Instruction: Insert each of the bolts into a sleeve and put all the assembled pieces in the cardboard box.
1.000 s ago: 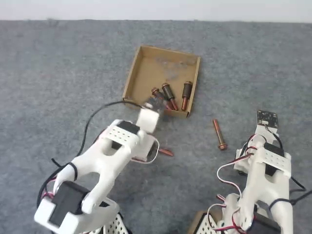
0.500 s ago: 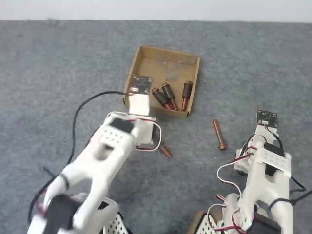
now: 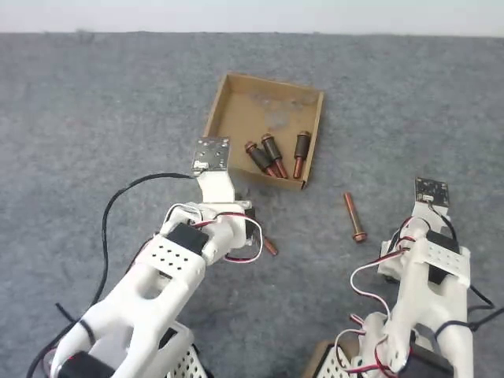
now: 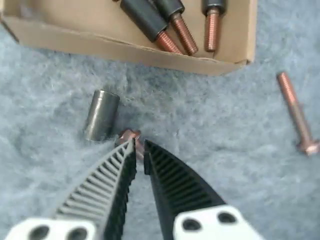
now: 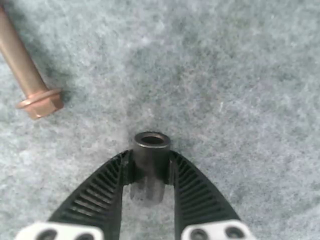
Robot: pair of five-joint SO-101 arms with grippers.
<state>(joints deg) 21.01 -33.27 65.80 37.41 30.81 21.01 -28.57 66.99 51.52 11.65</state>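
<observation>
The left gripper [image 4: 139, 145] is shut and empty above a copper bolt [image 4: 129, 136]; the six-sided head of this bolt shows just past the fingertips. A loose sleeve [image 4: 101, 115] lies on the grey carpet [image 4: 240, 165] just beside the fingertips, between them and the near wall of the cardboard box [image 4: 125, 47]. This wall stands between the left gripper and the three assembled pieces [image 4: 150, 20], which lie side by side inside the box, close to the wall. In the high view the left arm's wrist reaches over the near corner of the box. A second bolt [image 3: 353, 216] lies on the carpet between the box and the right arm. The right gripper [image 5: 150, 160] grasps a dark sleeve [image 5: 151, 142], whose open end faces the wrist camera, near the head of the second bolt.
</observation>
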